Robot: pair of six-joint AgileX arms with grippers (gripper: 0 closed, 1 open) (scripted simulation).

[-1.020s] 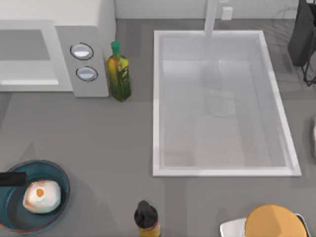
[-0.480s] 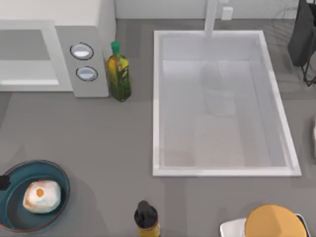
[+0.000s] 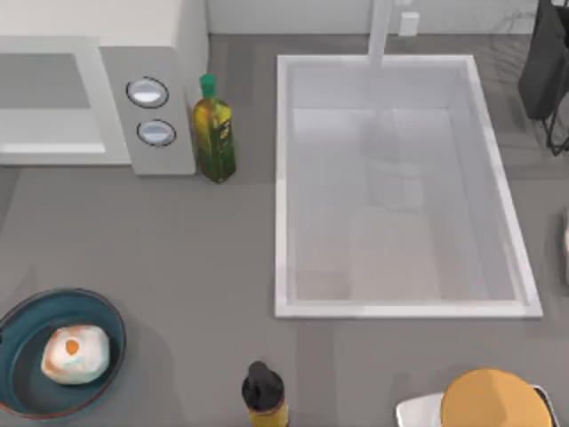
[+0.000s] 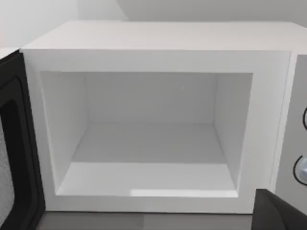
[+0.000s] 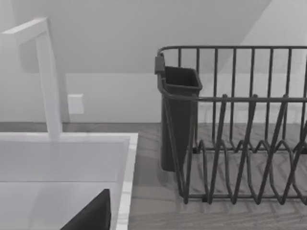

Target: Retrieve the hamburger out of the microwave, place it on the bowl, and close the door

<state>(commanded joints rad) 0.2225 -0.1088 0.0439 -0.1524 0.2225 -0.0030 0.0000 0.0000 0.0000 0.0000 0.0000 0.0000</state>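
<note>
One small cream-white hamburger with orange patches [image 3: 76, 354] sits inside the wide teal-blue bowl with a reddish rim [image 3: 22, 321] at the table's near left corner. Grey tabletop lies open between bowl and large white boxy microwave [image 3: 151, 67]. Its white cavity [image 4: 148, 139] stands vacant, the dark-faced door [image 4: 14, 158] swung wide beside it. Whether either pincer is open, I cannot tell.

A grey desk [image 3: 178, 240] is spreading across the frame, with a wide white sink [image 3: 284, 178] sitting sunken right of centre and a white tap [image 3: 380, 31] rising at its upper edge. A pale wall [image 5: 120, 43] is running behind, carrying a small white outlet [image 5: 75, 104]. A dark wire dish rack [image 5: 240, 124] is standing at the upper right.
</note>
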